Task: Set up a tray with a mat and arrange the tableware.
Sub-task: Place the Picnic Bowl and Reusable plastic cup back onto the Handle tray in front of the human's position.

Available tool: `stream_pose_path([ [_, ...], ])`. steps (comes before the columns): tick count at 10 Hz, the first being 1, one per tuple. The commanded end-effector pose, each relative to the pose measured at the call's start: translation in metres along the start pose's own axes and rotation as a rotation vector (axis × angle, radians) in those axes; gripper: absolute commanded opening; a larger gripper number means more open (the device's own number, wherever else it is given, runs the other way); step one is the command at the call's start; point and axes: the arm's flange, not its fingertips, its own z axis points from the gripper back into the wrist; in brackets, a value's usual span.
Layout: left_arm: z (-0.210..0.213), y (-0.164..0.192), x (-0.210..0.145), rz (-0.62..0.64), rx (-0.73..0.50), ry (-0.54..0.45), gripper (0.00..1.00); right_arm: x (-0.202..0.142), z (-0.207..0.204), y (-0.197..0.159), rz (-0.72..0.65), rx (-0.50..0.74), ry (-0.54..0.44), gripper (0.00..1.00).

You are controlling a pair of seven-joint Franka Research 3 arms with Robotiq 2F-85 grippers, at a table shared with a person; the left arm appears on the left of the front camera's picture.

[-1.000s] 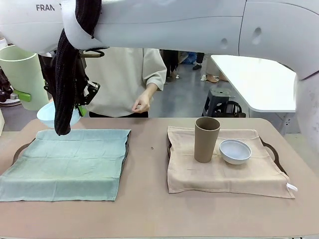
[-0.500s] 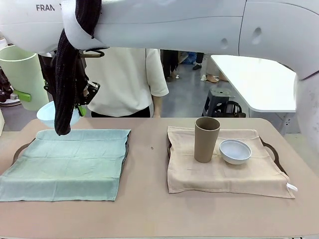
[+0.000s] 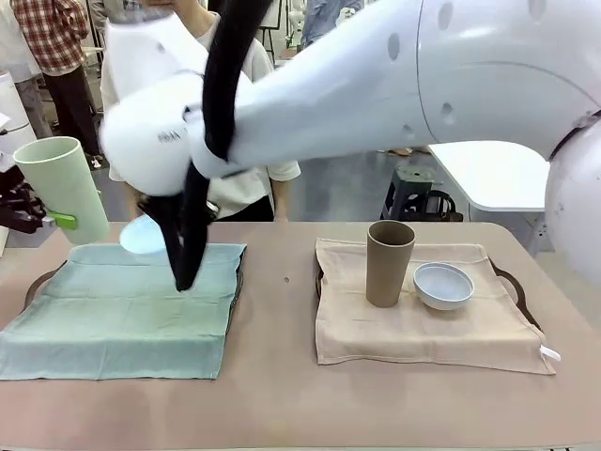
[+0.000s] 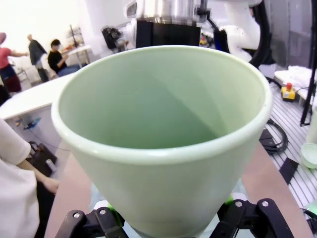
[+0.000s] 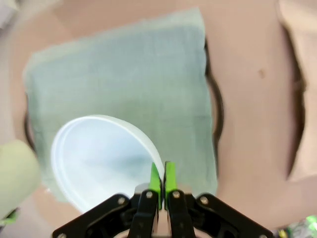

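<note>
Held in the air at the far left is the pale green tumbler (image 3: 58,186), with my left gripper (image 4: 168,215) shut around its base (image 4: 163,148). My right arm reaches across the table, and my right gripper (image 5: 161,179) pinches the rim of the light blue bowl (image 5: 99,158), which hangs tilted over the far edge of the green mat (image 3: 122,310). That bowl (image 3: 143,235) hangs just right of the tumbler. The green mat covers the left tray (image 3: 34,282). The taupe tumbler (image 3: 389,263) and the pale bluish-white bowl (image 3: 443,285) stand on the beige mat (image 3: 413,329).
The beige mat lies on a second tray (image 3: 515,284) at the right. A person (image 3: 254,178) stands at the far side behind my right arm. Bare tabletop (image 3: 282,395) runs between the trays and along the near edge.
My right arm has swung and carried the light blue bowl right and lower, over the green mat's far edge. The green tumbler has shifted lower and farther off. The person's hand has withdrawn.
</note>
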Motion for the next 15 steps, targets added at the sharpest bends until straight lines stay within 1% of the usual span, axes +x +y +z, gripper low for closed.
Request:
stream_pose_path([
  [1, 0.013, 0.012, -0.010, -0.002, 0.019, -0.062, 0.82, -0.009, -0.019, -0.016, -0.015, 0.018, 0.044, 0.04],
  [2, 0.014, 0.012, -0.023, 0.015, 0.027, -0.061, 0.82, -0.009, -0.031, -0.019, -0.014, 0.021, 0.061, 0.04],
  [3, 0.014, 0.015, -0.034, 0.035, 0.037, -0.039, 0.82, -0.009, -0.038, -0.021, -0.012, 0.033, 0.073, 0.04],
  [4, 0.012, 0.012, -0.038, 0.038, 0.039, 0.025, 0.82, -0.013, -0.037, -0.021, -0.006, 0.024, 0.097, 0.04],
  [5, 0.010, 0.010, -0.034, 0.044, 0.020, -0.031, 0.82, -0.002, -0.040, -0.014, -0.007, -0.008, 0.049, 0.04],
  [8, 0.010, 0.010, -0.034, 0.044, 0.020, -0.031, 0.82, -0.002, -0.040, -0.014, -0.007, -0.008, 0.049, 0.04],
  [9, 0.010, 0.011, -0.041, 0.053, 0.023, -0.018, 0.82, -0.003, -0.039, -0.014, -0.008, -0.001, 0.063, 0.04],
  [10, 0.008, 0.011, -0.054, 0.019, 0.016, 0.002, 0.82, 0.001, -0.051, -0.021, 0.011, 0.034, 0.070, 0.04],
  [11, 0.007, 0.014, -0.067, -0.014, -0.018, 0.014, 0.82, 0.004, -0.062, -0.024, 0.013, 0.052, 0.069, 0.04],
  [13, -0.001, 0.021, -0.092, -0.038, -0.033, 0.016, 0.82, 0.008, -0.080, -0.024, 0.034, 0.079, 0.078, 0.04],
  [15, -0.009, 0.024, -0.107, -0.055, -0.032, 0.040, 0.82, 0.008, -0.095, -0.023, 0.045, 0.094, 0.070, 0.04],
])
